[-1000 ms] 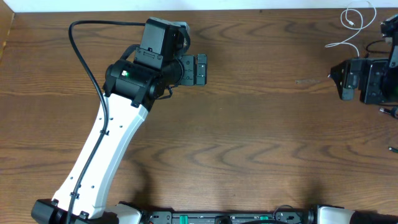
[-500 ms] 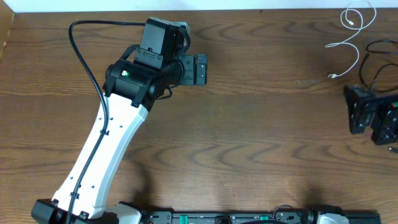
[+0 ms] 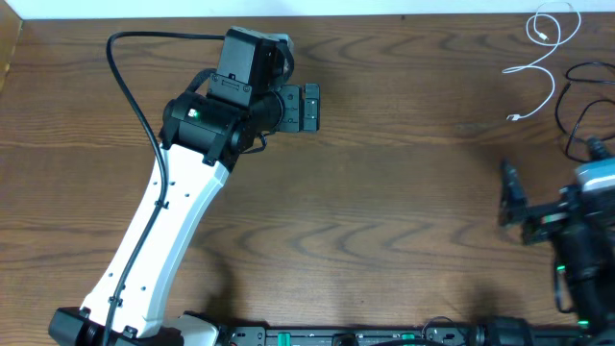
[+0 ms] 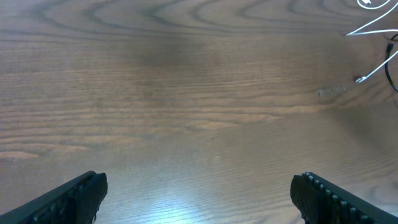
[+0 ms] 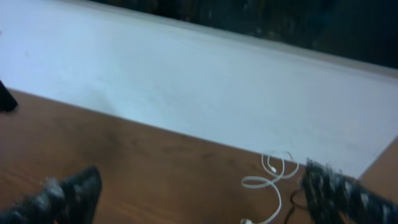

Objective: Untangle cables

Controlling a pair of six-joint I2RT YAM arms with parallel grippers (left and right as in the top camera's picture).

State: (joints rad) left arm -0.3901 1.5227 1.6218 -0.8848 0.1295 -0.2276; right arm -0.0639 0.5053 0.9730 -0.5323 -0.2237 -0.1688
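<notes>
The left end effector [image 3: 309, 106] sits in the upper left-centre of the overhead view at the tip of its white arm. In the left wrist view its two dark fingers [image 4: 74, 196] stand at the lower corners, spread wide apart, with only bare brown wooden surface [image 3: 384, 192] between them, so it is released and grasps nothing. The right end effector [image 5: 199, 186] is at the lower right edge of the overhead view. Its wrist picture is blurred, but the two fingers [image 5: 68, 193] show far apart at the bottom corners with nothing between them, so it too is released. The white cable [image 3: 553, 88] lies in the upper right corner of the overhead frame, with a small loop at the top and a winding tail that ends in a small plug lower down. A black cable [image 3: 560, 101] curves just beside it along the right edge. Both cables lie on the surface, well apart from the left end effector and above the right one in the frame, touched by neither.
</notes>
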